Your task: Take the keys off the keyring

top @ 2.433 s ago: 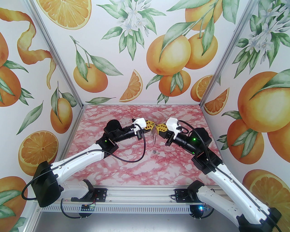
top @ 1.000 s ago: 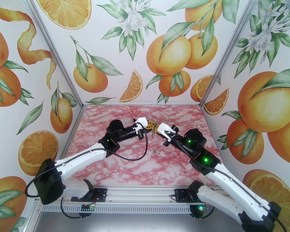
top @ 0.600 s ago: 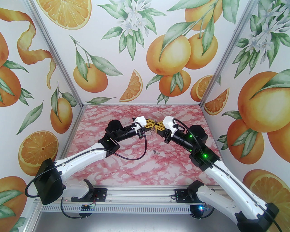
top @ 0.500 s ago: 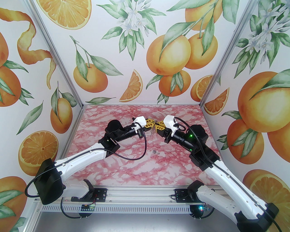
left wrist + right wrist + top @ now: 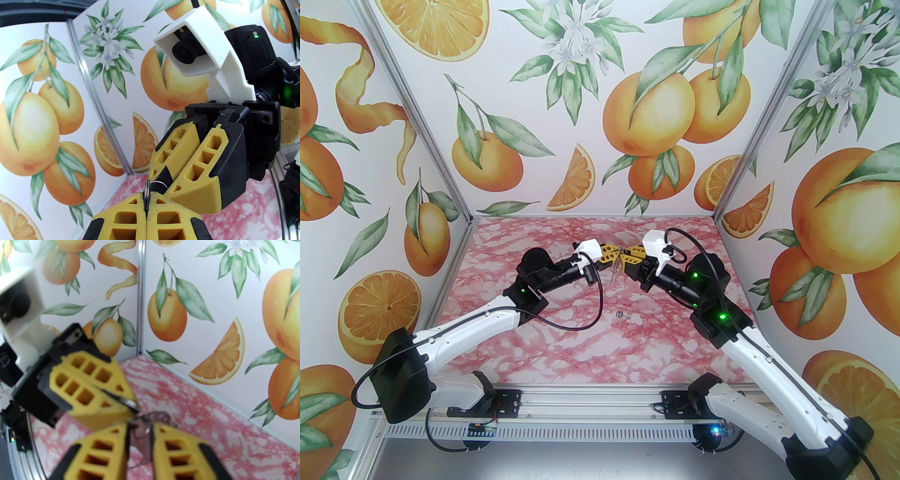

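- the left gripper (image 5: pixel 146 201) is clamped tight on a thin dark edge, which i take to be the keyring (image 5: pixel 146 207). it is held up above the pink marbled table (image 5: pixel 562 347), near the far middle, and a small split ring (image 5: pixel 146 186) pokes up at the fingertips.
- the right gripper (image 5: pixel 140 427) meets it tip to tip, jaws narrowly parted — a silvery key (image 5: pixel 142 446) hangs in the gap, and i cannot tell whether the pads touch it.
- one loose key (image 5: pixel 621 315) lies on the table, nearer the arms and well apart from the bunch, so at least one looks to be off already.
- left to do, as i judge it: thin metal bits dangle under the grippers, so more keys need working off and setting down.
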Controlling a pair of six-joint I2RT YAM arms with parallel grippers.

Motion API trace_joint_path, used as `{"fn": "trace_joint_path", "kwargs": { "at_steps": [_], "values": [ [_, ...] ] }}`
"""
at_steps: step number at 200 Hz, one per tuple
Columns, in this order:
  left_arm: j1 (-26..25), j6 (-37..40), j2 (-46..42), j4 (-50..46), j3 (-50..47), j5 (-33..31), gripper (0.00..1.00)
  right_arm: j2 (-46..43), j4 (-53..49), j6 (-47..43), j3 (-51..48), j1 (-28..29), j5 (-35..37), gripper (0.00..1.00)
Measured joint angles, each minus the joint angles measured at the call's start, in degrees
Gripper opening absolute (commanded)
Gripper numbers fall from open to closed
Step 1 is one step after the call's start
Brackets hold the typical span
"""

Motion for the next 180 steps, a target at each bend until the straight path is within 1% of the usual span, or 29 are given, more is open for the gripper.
{"fn": "trace_joint_path", "kwargs": {
  "at_steps": [17,33,48,67,85,123,153,180],
  "values": [
    [0.0,0.0,0.0,0.0,-0.1,0.0,0.0,0.2,0.6,1.6,0.0,-0.7,-0.6,0.2],
    [0.0,0.0,0.0,0.3,-0.3,-0.1,0.0,0.3,1.3,2.8,0.0,-1.0,-1.4,0.12],
    [0.0,0.0,0.0,0.4,-0.4,-0.2,0.0,0.5,1.6,3.8,0.0,-1.2,-2.1,0.12],
    [0.0,0.1,0.0,0.3,-0.4,-0.5,0.0,0.6,1.7,4.5,0.0,-1.3,-2.6,0.08],
    [0.0,0.1,0.0,0.4,-0.4,-0.7,0.0,0.6,1.7,4.7,0.0,-1.3,-2.6,0.0],
    [-0.2,0.0,0.0,0.3,-0.5,-1.9,0.0,0.4,1.2,3.3,0.0,-1.3,-2.6,0.0],
    [-0.5,0.0,0.0,0.3,-0.8,-3.7,0.0,-1.3,0.9,3.1,0.0,-1.3,-0.7,0.0],
    [-0.9,-0.2,0.0,0.7,-1.1,-4.8,0.0,-1.7,-1.8,3.1,1.1,-1.3,0.0,0.0]
  ]
}}
